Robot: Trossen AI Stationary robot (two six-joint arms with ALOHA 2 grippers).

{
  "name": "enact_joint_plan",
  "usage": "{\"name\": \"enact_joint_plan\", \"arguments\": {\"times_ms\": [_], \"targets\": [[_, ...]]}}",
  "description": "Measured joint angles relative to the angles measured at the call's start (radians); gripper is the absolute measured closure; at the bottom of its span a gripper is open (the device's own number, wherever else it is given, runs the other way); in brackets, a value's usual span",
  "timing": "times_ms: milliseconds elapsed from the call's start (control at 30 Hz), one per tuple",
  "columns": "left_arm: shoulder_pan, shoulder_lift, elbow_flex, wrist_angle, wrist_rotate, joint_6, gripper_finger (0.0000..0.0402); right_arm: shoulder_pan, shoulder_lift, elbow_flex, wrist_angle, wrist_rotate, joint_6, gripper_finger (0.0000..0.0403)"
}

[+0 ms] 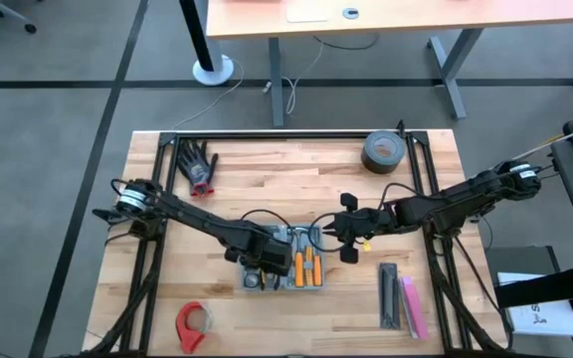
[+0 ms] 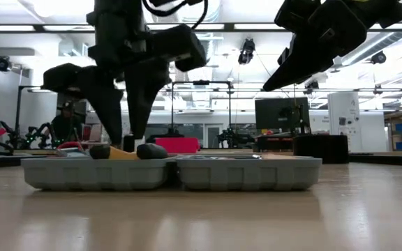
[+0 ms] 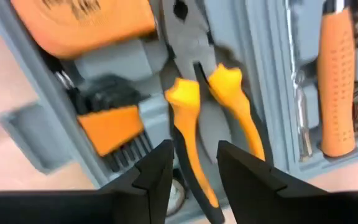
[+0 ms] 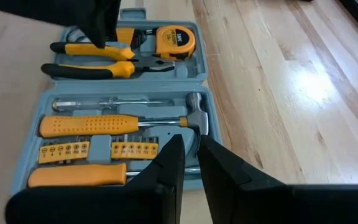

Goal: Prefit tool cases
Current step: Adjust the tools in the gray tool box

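Observation:
The blue-grey tool case (image 1: 285,267) lies open and flat on the wooden table, its grey tray holding orange-handled tools. My left gripper (image 3: 194,168) points down over the case's left half (image 2: 96,173). It is open, and its fingers stand on either side of one yellow handle (image 3: 188,134) of the pliers (image 4: 98,62), with a gap on each side. The pliers lie loosely on top of the tray, not seated in their slot. My right gripper (image 4: 191,155) hangs shut above the table just right of the case (image 4: 123,93), slanting down toward it, with nothing between its fingers.
In the tray lie a tape measure (image 4: 174,40), a hammer (image 4: 117,124) and bit rows. On the table are a black glove (image 1: 198,167) at the far left, a grey tape roll (image 1: 383,151) at the far right, a red tape roll (image 1: 192,323) near the front and black and pink bars (image 1: 402,298).

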Motion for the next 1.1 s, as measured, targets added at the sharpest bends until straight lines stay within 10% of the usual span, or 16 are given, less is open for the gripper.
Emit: {"name": "enact_joint_plan", "arguments": {"times_ms": [567, 1100], "targets": [[-0.018, -0.276, 0.0, -0.041, -0.517, 0.333, 0.031, -0.014, 0.0, 0.064, -0.048, -0.232, -0.013, 0.0371], [-0.138, -0.367, -0.081, -0.051, -0.639, 0.313, 0.034, -0.023, 0.223, 0.24, -0.206, -0.312, -0.12, 0.0371]]}}
